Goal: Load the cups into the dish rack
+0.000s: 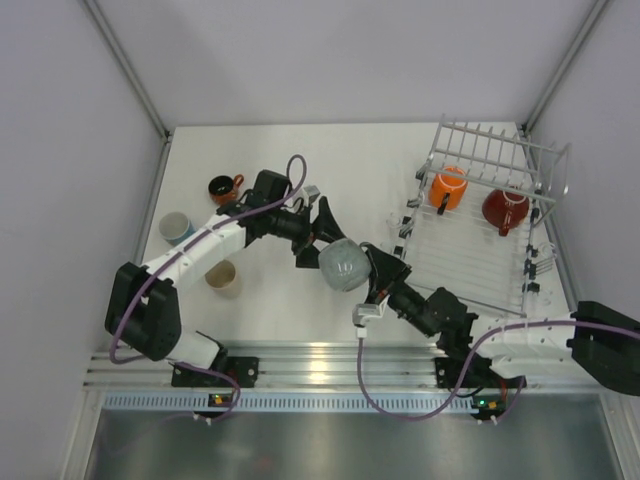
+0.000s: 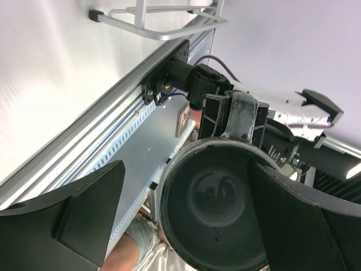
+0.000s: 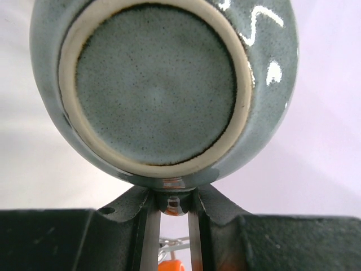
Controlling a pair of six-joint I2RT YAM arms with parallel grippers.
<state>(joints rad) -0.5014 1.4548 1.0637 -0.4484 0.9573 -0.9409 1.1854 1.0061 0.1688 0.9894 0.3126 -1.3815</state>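
Note:
A grey mug [image 1: 343, 265] hangs above the table's middle, held by its handle [image 3: 170, 202] in my shut right gripper [image 1: 378, 268]. Its round unglazed foot [image 3: 155, 84] fills the right wrist view above the right gripper [image 3: 170, 197]. My left gripper [image 1: 322, 243] stands open at the mug's mouth. In the left wrist view the mug's dark inside [image 2: 217, 206] faces the camera. One finger [image 2: 293, 214] crosses its rim and the other [image 2: 73, 209] stands well clear. The dish rack [image 1: 470, 255] at the right holds a bright orange mug [image 1: 449, 188] and a dark red mug [image 1: 505, 208].
Three mugs stand on the table at the left: a squat orange-red one with a black inside [image 1: 224, 187], a light blue one [image 1: 177, 228] and a cream one [image 1: 222, 277]. The rack's upright tines [image 1: 490, 145] rise at its far side. Walls close in left and right.

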